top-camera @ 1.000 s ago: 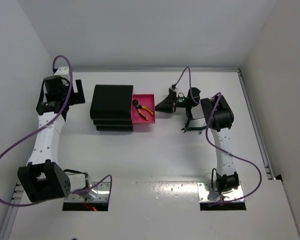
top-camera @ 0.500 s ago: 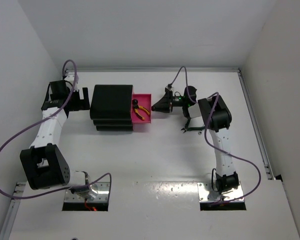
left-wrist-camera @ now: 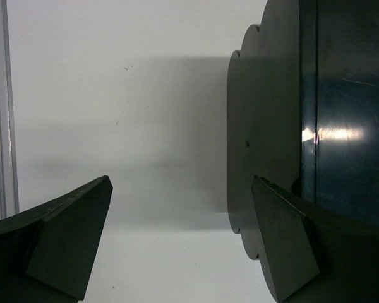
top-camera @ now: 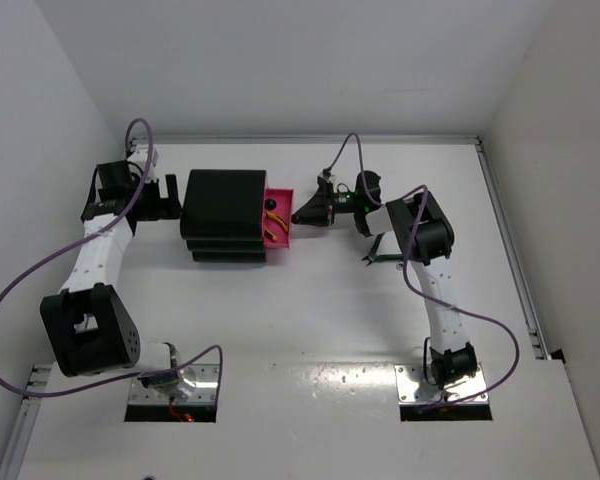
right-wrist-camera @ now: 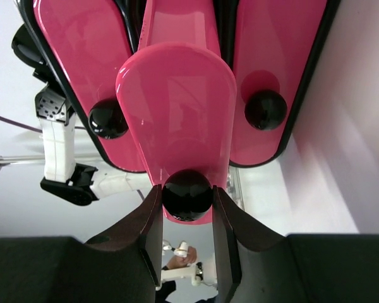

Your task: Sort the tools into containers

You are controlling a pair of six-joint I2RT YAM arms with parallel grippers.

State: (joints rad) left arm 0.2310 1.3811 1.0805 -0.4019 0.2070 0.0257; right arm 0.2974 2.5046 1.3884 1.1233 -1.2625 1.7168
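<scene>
The black drawer chest (top-camera: 223,213) stands at the back left of the table. Its middle pink drawer (top-camera: 277,225) sticks out a little to the right, with the yellow-handled pliers (top-camera: 273,229) partly showing inside. My right gripper (top-camera: 302,214) is shut on that drawer's round black knob (right-wrist-camera: 187,194). The other two pink drawers (right-wrist-camera: 76,69) are pushed in. My left gripper (top-camera: 167,197) is open and empty, one finger (left-wrist-camera: 290,246) by the chest's left side (left-wrist-camera: 271,113). The dark green-handled pliers (top-camera: 380,256) lie on the table under my right arm. The silver wrench is not in view.
White walls close in the table at the back and on both sides. A metal rail (top-camera: 505,250) runs along the right edge. Purple cables loop off both arms.
My right gripper has moved left with the knob, sliding the pink drawer further into the chest. My left gripper came up against the chest's left side and stays there.
</scene>
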